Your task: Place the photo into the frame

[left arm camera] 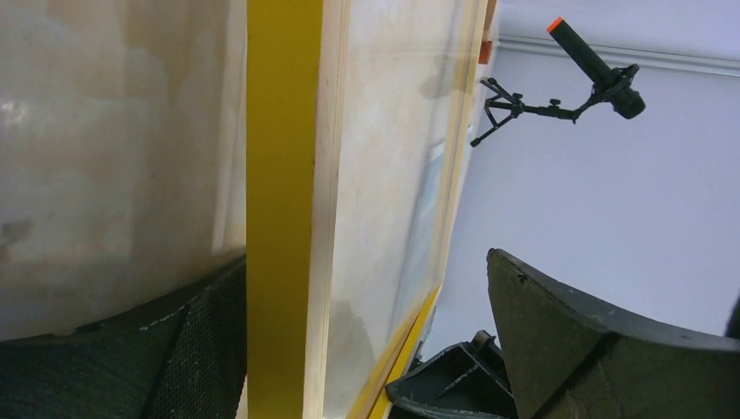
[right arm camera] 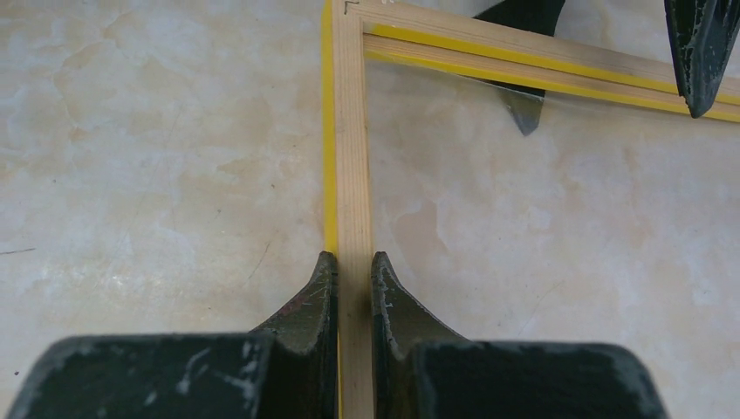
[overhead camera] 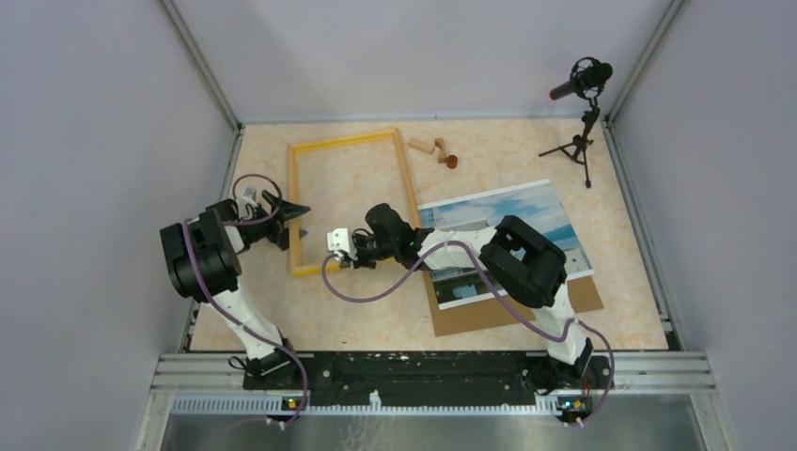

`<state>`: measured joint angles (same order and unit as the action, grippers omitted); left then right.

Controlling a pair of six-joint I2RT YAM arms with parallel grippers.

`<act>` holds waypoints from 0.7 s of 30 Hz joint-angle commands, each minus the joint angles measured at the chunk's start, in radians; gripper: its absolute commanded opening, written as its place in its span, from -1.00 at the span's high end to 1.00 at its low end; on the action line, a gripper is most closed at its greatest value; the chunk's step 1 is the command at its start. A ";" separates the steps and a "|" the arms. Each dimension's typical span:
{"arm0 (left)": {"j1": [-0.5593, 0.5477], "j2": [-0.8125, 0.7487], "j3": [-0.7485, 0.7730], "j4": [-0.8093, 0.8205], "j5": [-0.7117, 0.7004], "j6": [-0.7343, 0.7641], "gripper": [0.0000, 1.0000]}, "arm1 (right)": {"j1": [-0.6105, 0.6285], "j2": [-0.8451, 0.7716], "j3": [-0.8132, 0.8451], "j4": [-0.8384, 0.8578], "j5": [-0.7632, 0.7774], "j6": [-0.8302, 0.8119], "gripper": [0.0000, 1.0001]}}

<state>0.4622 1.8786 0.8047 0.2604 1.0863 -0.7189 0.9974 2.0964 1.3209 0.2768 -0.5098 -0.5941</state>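
Note:
The yellow-orange frame (overhead camera: 406, 174) is at the back left of the table, its near side held up. My right gripper (overhead camera: 336, 261) is shut on its near rail (right arm camera: 352, 175), one finger on each side of the wood (right arm camera: 353, 257). My left gripper (overhead camera: 293, 210) is open and straddles the frame's left rail (left arm camera: 279, 218), with its fingers wide apart (left arm camera: 365, 262). The photo (overhead camera: 526, 221), a white building under blue sky, lies right of the frame on the brown backing board (overhead camera: 583, 296). My right arm hides part of the photo.
Small wooden blocks (overhead camera: 428, 147) and a red-brown peg (overhead camera: 452, 162) lie to the right of the frame's far right corner. A microphone on a tripod (overhead camera: 583, 89) stands at the back right and also shows in the left wrist view (left arm camera: 602, 74). Walls enclose the table.

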 commanded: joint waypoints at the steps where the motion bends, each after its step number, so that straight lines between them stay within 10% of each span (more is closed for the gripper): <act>1: -0.015 0.070 0.051 0.047 -0.008 -0.046 -0.98 | 0.003 -0.092 0.037 0.080 -0.052 -0.021 1.00; 8: -0.019 0.121 0.049 0.304 0.083 -0.223 -0.80 | 0.003 -0.091 0.043 0.068 -0.059 -0.030 1.00; 21: -0.018 0.321 -0.043 1.334 0.121 -0.930 -0.22 | 0.018 -0.076 0.051 0.054 -0.056 -0.032 1.00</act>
<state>0.4442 2.1525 0.7883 1.1450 1.1820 -1.3800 0.9993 2.0933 1.3231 0.2768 -0.5182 -0.6022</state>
